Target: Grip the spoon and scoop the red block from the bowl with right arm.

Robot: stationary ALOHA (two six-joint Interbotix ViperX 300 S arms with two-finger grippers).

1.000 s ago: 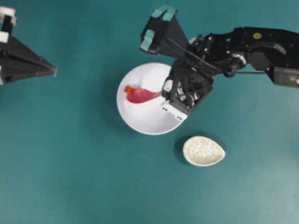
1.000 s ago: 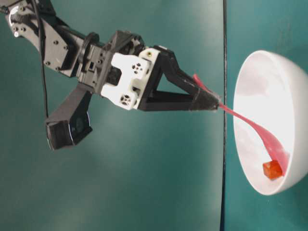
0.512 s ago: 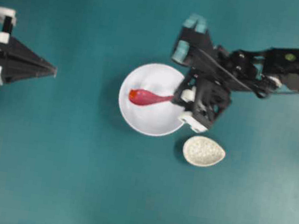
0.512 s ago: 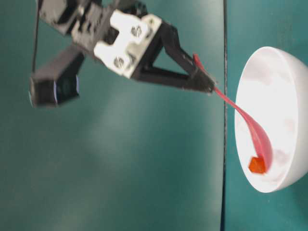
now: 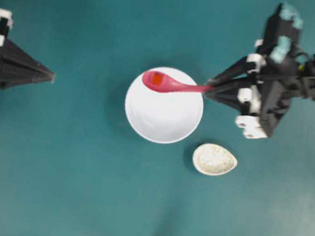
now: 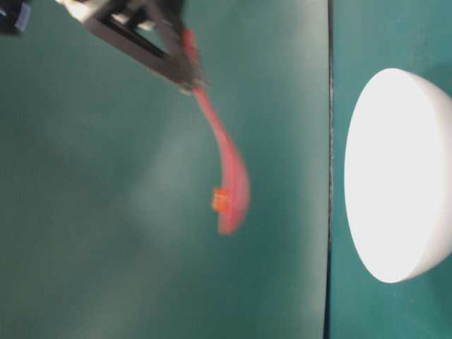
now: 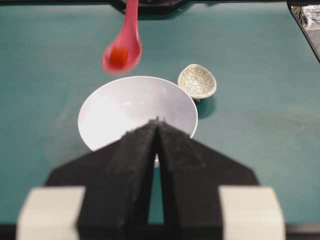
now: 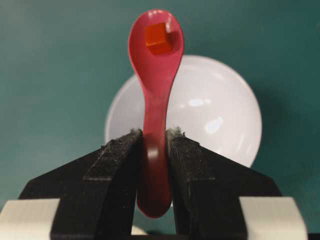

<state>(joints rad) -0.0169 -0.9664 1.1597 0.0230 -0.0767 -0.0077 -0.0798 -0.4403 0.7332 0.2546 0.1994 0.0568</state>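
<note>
Spillage is the main risk: the red block (image 8: 159, 38) sits loose in the shallow scoop of the pink spoon (image 8: 155, 100), so a tilt or jerk could roll it off onto the worktop (image 5: 77, 189). The right tool (image 8: 154, 137) is clamped on the spoon's handle, holding the scoop above the white bowl (image 5: 162, 116), which looks empty. The left tool (image 7: 157, 125), far left, is closed on nothing.

A speckled cream teardrop dish (image 5: 214, 159) sits on the teal tabletop (image 5: 77, 189).
</note>
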